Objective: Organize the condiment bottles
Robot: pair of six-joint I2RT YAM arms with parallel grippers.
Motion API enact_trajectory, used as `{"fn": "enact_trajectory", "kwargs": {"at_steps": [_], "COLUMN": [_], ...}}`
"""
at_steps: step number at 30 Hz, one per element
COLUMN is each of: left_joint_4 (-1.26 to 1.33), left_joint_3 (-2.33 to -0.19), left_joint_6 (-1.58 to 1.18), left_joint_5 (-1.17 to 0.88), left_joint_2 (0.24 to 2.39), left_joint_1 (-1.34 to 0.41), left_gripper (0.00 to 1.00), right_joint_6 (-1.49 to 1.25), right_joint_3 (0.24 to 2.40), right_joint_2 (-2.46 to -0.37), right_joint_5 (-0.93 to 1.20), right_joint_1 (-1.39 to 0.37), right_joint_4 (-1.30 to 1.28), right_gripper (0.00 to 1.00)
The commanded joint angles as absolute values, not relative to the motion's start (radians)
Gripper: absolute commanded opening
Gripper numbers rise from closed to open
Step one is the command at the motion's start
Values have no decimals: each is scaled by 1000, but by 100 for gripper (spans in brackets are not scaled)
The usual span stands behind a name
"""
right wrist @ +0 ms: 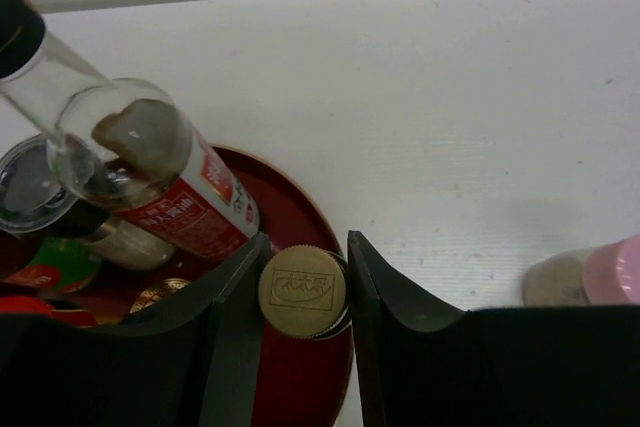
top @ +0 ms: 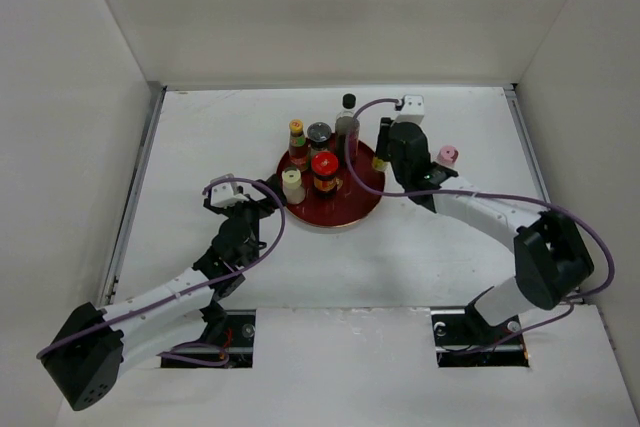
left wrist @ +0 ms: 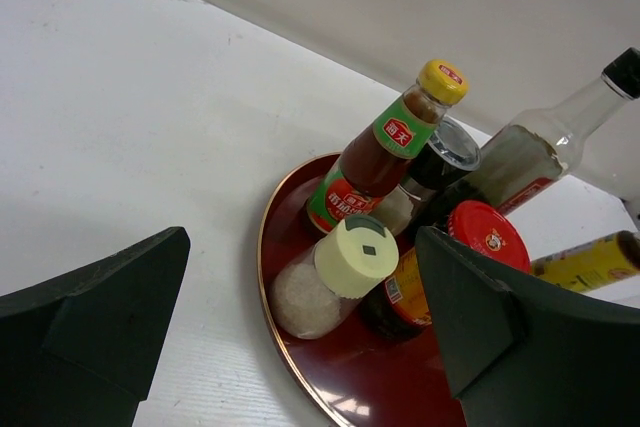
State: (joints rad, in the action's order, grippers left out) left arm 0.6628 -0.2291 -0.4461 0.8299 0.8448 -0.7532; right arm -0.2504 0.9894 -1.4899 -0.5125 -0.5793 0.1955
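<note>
Stock on my screens, counted from the far side to the near side.

1. Tray (top: 345, 219): round, red, set mid-counter (top: 190, 137) and slightly to the far side. There is bare surface all round it. The widest room is on the near side between the two arm bases, and at the left toward the side wall.
2. Black-capped bottle (top: 347, 112): tall, dark contents, at the tray's far rim.
3. Grey-capped jar (top: 319, 134): just left of item 2.
4. Red sauce bottle (top: 297, 139): yellow cap, far-left rim.
5. Red-lidded jar (top: 323, 169): near the tray's middle.
6. Cream-capped shaker (top: 292, 183): left rim, nearest the left arm (top: 170, 297). Items 2 to 6 are packed close, with little room between them.
7. Yellow-labelled bottle (right wrist: 303, 290): gold cap, at the tray's right rim. The right jaws are closed on it, one finger on each side of the cap. I cannot tell whether its base rests on the tray.
8. Pink-capped bottle (top: 447, 155): alone on bare counter, right of the tray and apart from it, just beside the wrist of the right arm (top: 470, 209).
9. Left jaws: spread wide, holding nothing, at the tray's left edge. They face the shaker and are clear of it.
</note>
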Motion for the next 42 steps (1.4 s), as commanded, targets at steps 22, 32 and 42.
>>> {"fn": "enact_trajectory", "kwargs": {"at_steps": [22, 32, 42], "left_joint_4": [718, 719, 719], "left_joint_3": [-225, -225, -225], "left_joint_6": [-457, -457, -457], "left_joint_5": [825, 825, 824], "left_joint_2": [824, 833, 833], "left_joint_1": [-748, -749, -749], "left_gripper": [100, 100, 100], "right_joint_6": [-250, -350, -373], "right_joint_3": [1057, 861, 917], "right_joint_2": [-1540, -1287, -1526], "right_joint_5": [-535, -676, -562], "right_joint_1": [-642, -424, -231], "right_joint_4": [284, 184, 121], "right_gripper": [78, 92, 95]}}
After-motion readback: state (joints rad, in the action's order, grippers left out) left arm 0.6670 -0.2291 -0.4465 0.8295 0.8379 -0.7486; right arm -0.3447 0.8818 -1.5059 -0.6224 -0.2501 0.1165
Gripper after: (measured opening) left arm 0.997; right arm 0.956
